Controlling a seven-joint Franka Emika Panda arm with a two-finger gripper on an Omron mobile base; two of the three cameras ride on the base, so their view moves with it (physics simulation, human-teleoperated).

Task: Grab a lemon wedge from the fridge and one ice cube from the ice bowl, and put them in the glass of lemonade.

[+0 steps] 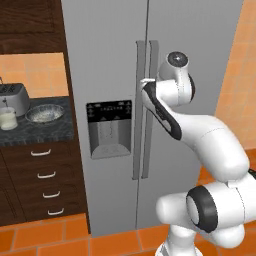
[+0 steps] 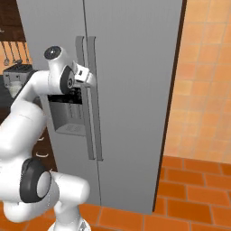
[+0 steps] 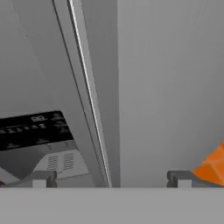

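Both fridge (image 1: 110,60) doors shut; hand (image 3: 109,178) spread wide, empty, straddling the handle (image 3: 89,100); glass of lemonade (image 1: 7,119) beside ice bowl (image 1: 44,113).

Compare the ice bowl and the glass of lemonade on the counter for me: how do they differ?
The ice bowl is wide, shallow and silvery grey with a speckled inside; the glass of lemonade is narrow, upright and clear, holding pale whitish liquid. The bowl sits nearer the fridge; the glass stands farther left, in front of the toaster. Both rest on the dark counter, left of the closed fridge.
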